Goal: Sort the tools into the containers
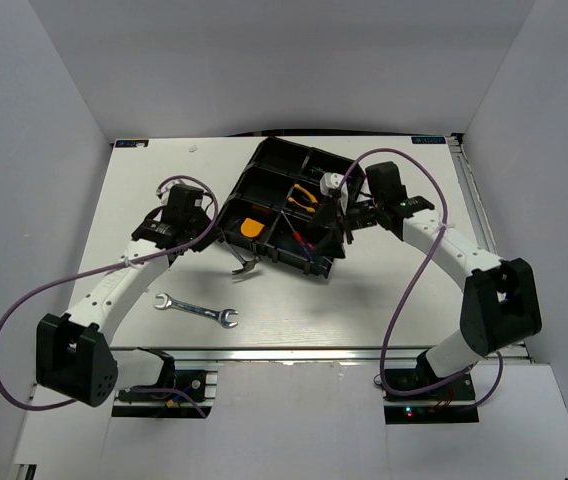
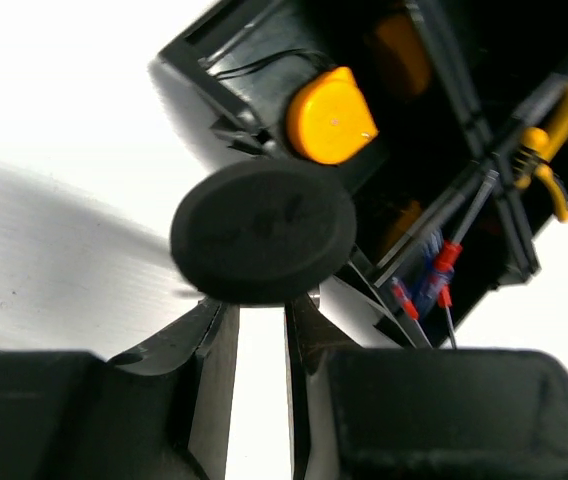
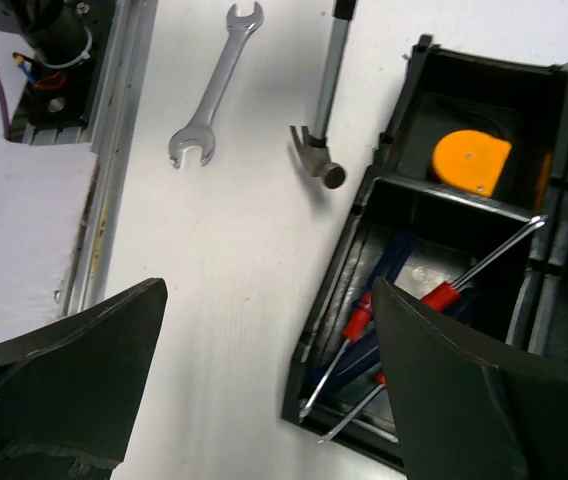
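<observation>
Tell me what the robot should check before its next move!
1. Left fingers shut on the hammer handle: ok.
2. Right fingers open and empty: ok.
3. Tape measure, pliers and screwdrivers inside the tray: ok.
4. Wrench inside the tray: not ok, it lies on the table.
5. Hammer head lifted off the table: cannot tell.

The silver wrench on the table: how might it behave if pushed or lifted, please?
The wrench looks solid metal, so probably stiff and fairly heavy. Lying flat, it likely slides rather than rolls. Its smooth shine suggests slipperiness.
</observation>
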